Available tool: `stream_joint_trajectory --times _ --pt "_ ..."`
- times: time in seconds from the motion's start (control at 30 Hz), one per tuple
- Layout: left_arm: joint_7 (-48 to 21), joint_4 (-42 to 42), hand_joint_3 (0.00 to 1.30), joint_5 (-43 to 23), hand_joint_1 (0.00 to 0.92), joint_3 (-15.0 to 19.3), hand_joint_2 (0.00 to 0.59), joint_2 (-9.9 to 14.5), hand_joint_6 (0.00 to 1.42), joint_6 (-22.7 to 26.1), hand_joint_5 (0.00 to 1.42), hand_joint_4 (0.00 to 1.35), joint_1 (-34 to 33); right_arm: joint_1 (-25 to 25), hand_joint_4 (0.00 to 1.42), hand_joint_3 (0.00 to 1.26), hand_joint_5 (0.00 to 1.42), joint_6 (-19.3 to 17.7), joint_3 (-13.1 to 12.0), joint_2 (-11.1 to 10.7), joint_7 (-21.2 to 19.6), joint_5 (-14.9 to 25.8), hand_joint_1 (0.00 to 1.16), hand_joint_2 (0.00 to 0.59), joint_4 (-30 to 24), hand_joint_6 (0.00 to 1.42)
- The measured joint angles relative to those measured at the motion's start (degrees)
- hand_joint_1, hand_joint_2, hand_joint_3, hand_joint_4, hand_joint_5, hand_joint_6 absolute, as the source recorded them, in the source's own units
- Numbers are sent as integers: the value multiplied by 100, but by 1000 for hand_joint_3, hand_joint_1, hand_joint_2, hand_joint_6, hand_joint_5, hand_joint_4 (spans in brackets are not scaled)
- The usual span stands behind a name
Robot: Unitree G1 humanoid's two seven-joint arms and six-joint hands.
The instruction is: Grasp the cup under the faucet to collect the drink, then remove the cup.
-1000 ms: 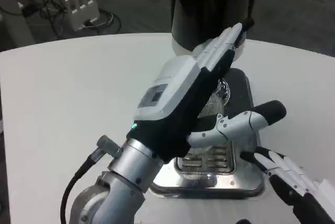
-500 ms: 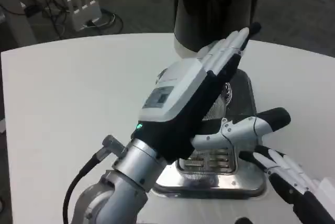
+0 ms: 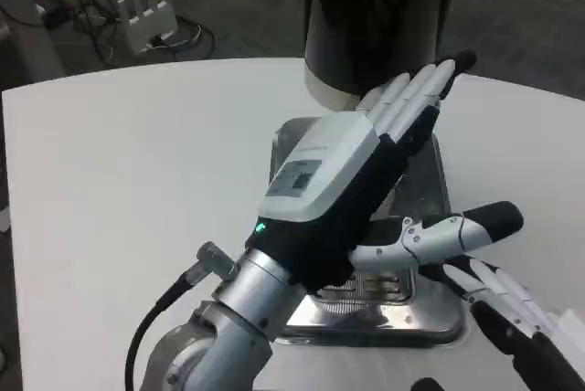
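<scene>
— Left hand is stretched flat over the drip tray, fingers straight and side by side, pointing toward the dark dispenser at the table's far edge. It holds nothing; the thumb juts out to the side, well away from the fingers.

— Why flat like that?

— My reading: it is reaching in under the faucet with the palm kept apart from the thumb, so that a cup could slip into the gap. That is a judgement, not something I can see happening.

— And the cup?

— I cannot see it. If it stands on the tray below the dispenser, the back of the hand covers that spot. Only the tray's near rim, far left corner, right side and a few of its slots show.

— The other hand?

— Right hand sits low at the table's near right corner, just beside the tray's near right corner. Its visible fingers lie loosely apart and hold nothing; it seems to be waiting.

— The tray's position?

— Right against the foot of the dispenser, presumably to catch spills.
</scene>
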Motion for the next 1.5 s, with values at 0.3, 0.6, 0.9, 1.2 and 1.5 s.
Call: stream_joint_trajectory --times 0.3,0.6,0.9,1.2,1.5 --pt "47 -95 0 -30 0 98 138 6 0 -1 0 0 103 -423 128 133 93 24 203 601 -886 574 702 296 1459 64" --pt "24 -186 0 -27 0 119 138 2 0 8 0 0 188 -946 110 95 123 -626 451 1238 -2103 1187 806 196 2848 143" --pt "14 -175 0 -30 0 140 140 5 0 12 0 0 173 -1652 96 83 120 -596 827 1526 -2552 1073 822 184 3524 152" --pt "-76 -117 0 -51 0 185 140 8 0 13 0 0 74 -2357 94 83 119 -226 1092 1700 -2872 882 825 183 3974 167" --pt "-108 -64 0 -51 0 185 140 10 0 13 0 0 2 -2695 108 91 141 -73 1213 1711 -3197 797 833 175 4340 185"
